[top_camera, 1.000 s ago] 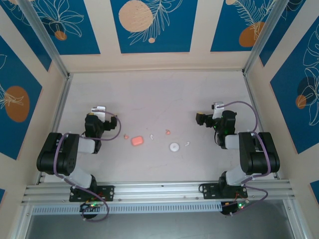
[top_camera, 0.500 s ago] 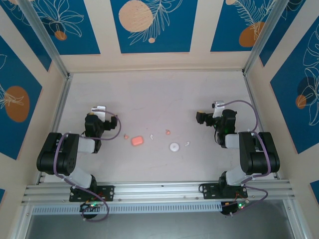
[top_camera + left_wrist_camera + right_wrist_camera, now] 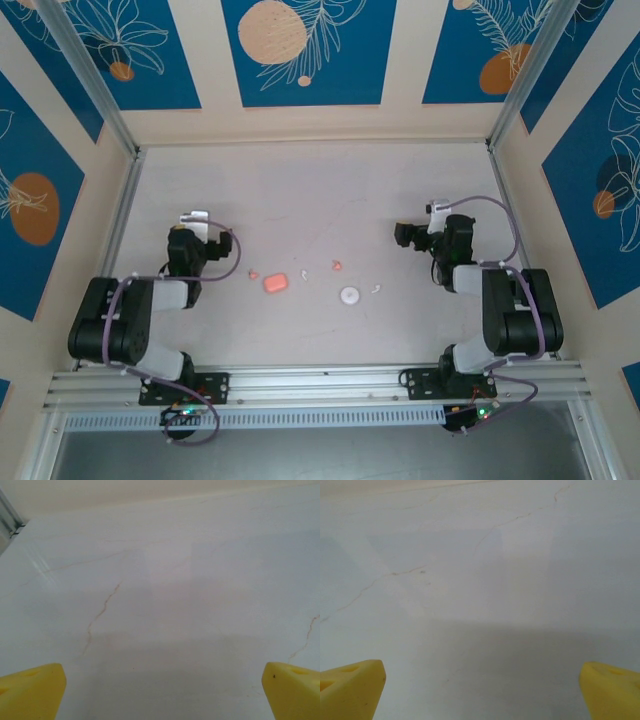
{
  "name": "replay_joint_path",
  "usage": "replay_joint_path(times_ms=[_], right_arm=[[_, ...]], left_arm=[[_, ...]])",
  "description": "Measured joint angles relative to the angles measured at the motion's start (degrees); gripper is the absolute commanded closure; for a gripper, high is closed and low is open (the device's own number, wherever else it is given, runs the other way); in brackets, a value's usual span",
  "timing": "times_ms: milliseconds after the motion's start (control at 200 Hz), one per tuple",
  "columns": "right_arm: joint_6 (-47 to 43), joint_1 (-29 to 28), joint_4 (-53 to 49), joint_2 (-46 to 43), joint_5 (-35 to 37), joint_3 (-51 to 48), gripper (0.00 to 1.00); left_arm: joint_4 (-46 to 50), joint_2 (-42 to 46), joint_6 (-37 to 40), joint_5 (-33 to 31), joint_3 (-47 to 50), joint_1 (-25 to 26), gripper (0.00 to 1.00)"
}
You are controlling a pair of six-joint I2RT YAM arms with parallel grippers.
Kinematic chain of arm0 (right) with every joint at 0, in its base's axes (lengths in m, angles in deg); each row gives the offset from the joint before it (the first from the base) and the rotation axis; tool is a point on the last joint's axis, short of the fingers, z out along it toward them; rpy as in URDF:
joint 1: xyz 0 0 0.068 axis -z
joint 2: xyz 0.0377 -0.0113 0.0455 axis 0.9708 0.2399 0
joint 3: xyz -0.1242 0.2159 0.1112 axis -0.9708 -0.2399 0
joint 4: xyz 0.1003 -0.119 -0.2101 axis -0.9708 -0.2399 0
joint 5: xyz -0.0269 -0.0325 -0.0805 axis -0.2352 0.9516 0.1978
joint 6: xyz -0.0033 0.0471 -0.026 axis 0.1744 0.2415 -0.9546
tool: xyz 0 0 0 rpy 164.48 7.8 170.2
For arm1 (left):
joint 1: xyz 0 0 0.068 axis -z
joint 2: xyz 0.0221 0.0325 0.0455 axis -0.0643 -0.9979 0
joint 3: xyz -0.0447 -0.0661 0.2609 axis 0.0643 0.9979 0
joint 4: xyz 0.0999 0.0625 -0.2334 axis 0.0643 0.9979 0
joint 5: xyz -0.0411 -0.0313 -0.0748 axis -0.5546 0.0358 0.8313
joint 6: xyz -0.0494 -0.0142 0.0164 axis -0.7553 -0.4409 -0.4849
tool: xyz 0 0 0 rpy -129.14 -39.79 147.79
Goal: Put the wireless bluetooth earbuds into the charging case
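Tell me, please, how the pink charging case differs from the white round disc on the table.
The charging case is salmon-pink and a rounded rectangle; the white disc is white and round. In the top view the case lies left of the disc. Both rest on the table.

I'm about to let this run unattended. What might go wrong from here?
The earbuds are tiny and lie loose on either side of the charging case. The wide-open left hand or right hand may flick one away rather than grip it. The white disc and white bits nearby could be nudged or picked up by mistake.
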Motion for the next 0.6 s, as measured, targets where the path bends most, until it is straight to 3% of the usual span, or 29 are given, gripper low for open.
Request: replay_joint_path(times_ms=[95, 300, 470, 600], right_arm=[[2.14, -0.28, -11.8, -3.15, 0.7, 7.56, 0.01], [7.61, -3.85, -38.45, -6.99, 1.75, 24.02, 0.01], [10.88, -13.46, -60.74, -7.02, 3.06, 32.33, 0.0], [13.42, -22.14, -73.9, -6.97, 3.17, 34.75, 0.12]], left_arm=[[8.57, 5.14, -1.27, 0.11, -3.41, 0.15, 0.11], [28.72, 12.57, -4.9, 1.01, -13.38, 4.22, 0.14], [44.54, 13.92, -9.75, 3.98, -19.76, 8.63, 0.19], [53.7, 13.9, -14.64, 7.37, -21.66, 10.19, 0.2]])
